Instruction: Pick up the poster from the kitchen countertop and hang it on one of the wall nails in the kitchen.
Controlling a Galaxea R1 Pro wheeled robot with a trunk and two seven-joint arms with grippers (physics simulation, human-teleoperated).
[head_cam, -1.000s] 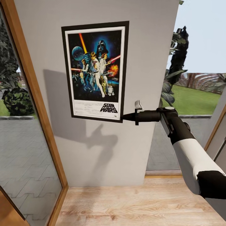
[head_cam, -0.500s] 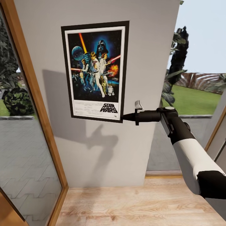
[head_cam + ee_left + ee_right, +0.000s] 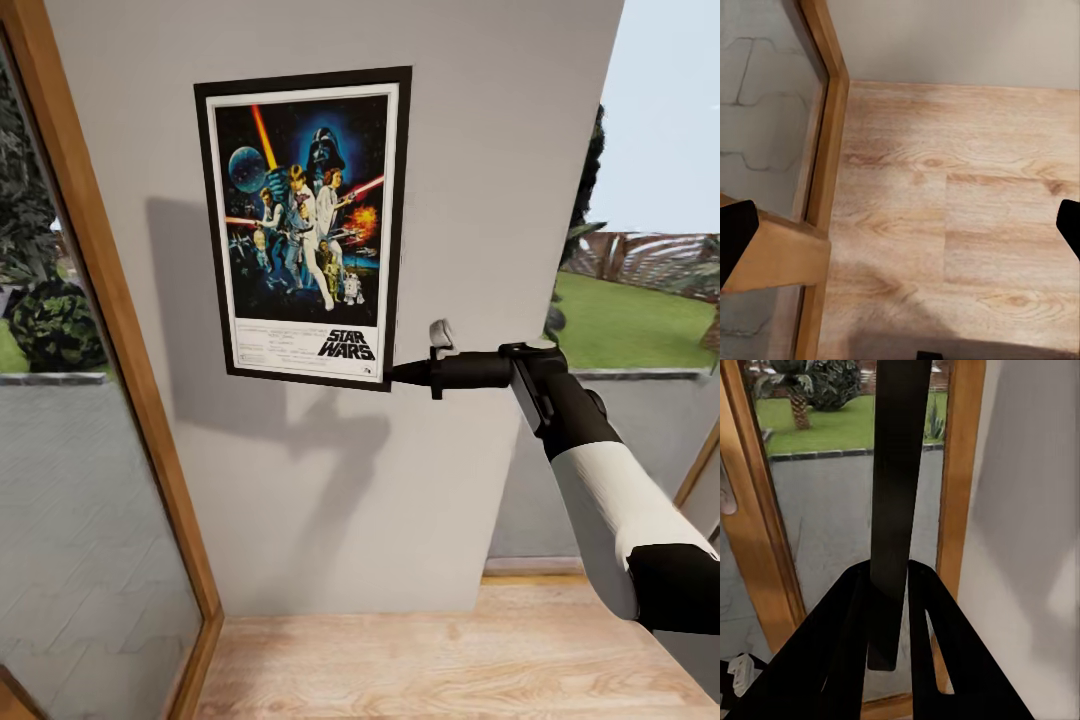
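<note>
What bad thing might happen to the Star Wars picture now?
1. The right gripper pinches only the poster's bottom corner, seen edge-on between the fingers. No nail is visible, so letting go might drop it to the wooden floor.
2. Pushing the arm forward while shut could drag the poster crooked against the wall.

Poster (image 3: 303,225) held in front of grey wall (image 3: 480,200)

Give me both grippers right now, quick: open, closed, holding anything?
Left gripper: open, nothing between its fingers.
Right gripper: closed on the poster's lower corner, frame edge pinched between its fingers.
</note>
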